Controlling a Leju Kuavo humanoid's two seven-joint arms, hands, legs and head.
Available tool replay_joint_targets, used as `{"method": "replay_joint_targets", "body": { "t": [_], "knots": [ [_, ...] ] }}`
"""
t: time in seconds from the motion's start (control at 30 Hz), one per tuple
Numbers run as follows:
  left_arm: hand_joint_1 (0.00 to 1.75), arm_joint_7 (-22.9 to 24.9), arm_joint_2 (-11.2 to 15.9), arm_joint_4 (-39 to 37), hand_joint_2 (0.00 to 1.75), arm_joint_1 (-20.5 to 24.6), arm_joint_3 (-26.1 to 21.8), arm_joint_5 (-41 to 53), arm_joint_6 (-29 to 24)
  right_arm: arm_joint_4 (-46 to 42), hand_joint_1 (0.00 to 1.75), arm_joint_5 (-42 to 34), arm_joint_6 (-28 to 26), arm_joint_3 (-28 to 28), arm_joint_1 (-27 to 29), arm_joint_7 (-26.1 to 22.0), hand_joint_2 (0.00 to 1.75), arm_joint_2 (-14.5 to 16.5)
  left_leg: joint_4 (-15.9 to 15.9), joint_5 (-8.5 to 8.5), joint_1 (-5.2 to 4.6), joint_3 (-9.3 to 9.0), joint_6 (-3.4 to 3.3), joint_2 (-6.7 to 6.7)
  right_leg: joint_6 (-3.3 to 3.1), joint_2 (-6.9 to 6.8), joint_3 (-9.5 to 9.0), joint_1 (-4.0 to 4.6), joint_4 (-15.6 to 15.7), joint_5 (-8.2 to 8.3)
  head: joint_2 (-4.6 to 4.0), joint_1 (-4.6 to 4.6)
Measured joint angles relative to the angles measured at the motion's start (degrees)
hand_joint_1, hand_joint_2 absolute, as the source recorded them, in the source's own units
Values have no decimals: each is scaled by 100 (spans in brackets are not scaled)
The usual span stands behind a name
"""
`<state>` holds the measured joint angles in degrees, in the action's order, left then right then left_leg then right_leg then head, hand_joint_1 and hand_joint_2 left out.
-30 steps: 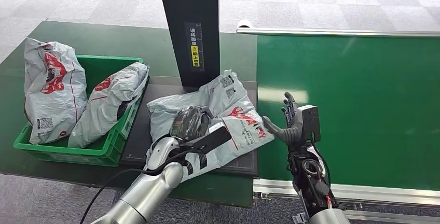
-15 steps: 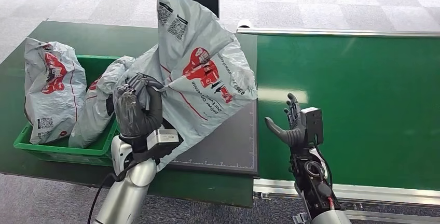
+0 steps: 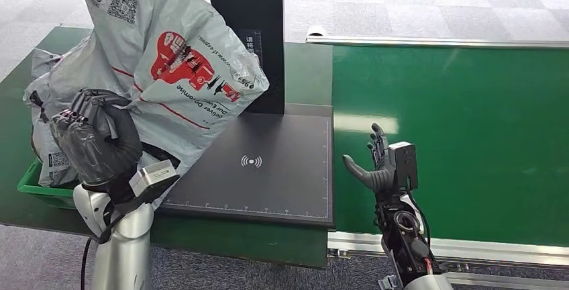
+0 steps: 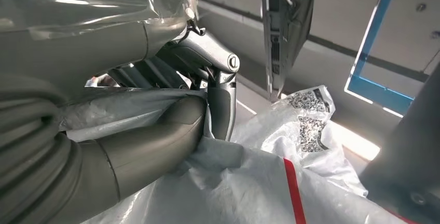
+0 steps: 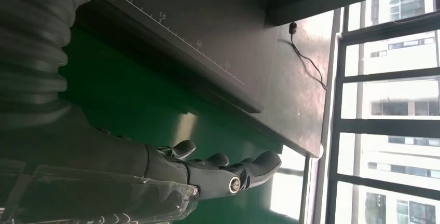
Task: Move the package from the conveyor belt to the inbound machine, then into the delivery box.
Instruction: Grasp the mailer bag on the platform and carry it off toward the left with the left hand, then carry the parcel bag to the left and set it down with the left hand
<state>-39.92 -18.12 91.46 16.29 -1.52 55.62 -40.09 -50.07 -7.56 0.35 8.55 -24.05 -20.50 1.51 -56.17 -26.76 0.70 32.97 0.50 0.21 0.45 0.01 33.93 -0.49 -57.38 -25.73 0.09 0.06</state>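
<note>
where visible, packages in bin

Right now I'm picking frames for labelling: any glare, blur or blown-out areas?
Head view: sharp, with a pale glare streak on the conveyor belt. Left wrist view: left hand close and soft, package overexposed. Right wrist view: windows washed out bright.

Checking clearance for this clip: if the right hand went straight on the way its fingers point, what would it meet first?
Probably nothing close. The right hand hangs open over the green conveyor belt, fingers aimed up and away along it, beside the inbound machine's dark plate. The path looks free, though depth is uncertain.
</note>
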Motion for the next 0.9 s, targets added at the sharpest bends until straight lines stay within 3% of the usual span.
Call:
{"method": "replay_joint_targets", "body": {
  "t": [0.17, 0.3, 0.43, 0.57, 0.67, 0.73, 0.9],
  "knots": [
    [175, -7, -10, -1, 175, 240, -369, -278, 2, -84, 0, 5, -10, 15, 81, 5, 175, 0, -1, 0, 0, -1, 0, -2, 0, 0, 0, 0, 0, 0, 0, -1],
    [175, -3, -10, -30, 175, 308, -398, -548, 2, -115, 0, 10, -13, 15, 109, 12, 175, 0, -1, 0, 0, -2, 0, -3, 0, 0, -1, 0, 0, 0, 0, -2],
    [175, 249, -90, 84, 175, 655, -926, 347, 2, -241, 0, 101, -19, 15, 215, 102, 175, -1, 0, 0, 0, -1, 0, 1, 0, 0, 0, 0, 0, 0, 0, -1],
    [175, 1622, -14, -252, 175, 1014, -1436, 2018, 3, -291, 0, 140, 13, 27, 216, 167, 175, 16, 0, 1, 0, -2, 0, 0, 0, 0, -2, 0, 0, 0, 0, 0],
    [175, 3382, 365, -1084, 175, 1337, -1535, 2940, 19, -311, 0, 162, 87, 60, 199, 226, 175, 38, 1, 6, 1, -6, 2, 4, -3, 0, -3, 1, -1, 2, 0, 0],
    [175, 4293, 686, -1803, 175, 1537, -1512, 3156, 42, -311, 0, 173, 151, 104, 166, 252, 175, 51, 1, 11, 2, -6, 5, 8, -9, 2, -1, 3, -4, 7, 0, -1],
    [175, 5225, 1376, -3399, 175, 1942, -1363, 3170, 192, -282, 0, 178, 261, 202, 28, 281, 175, 80, 1, 13, 3, -4, 8, 12, -12, 3, 1, 5, -7, 9, 0, 1]
  ]
}}
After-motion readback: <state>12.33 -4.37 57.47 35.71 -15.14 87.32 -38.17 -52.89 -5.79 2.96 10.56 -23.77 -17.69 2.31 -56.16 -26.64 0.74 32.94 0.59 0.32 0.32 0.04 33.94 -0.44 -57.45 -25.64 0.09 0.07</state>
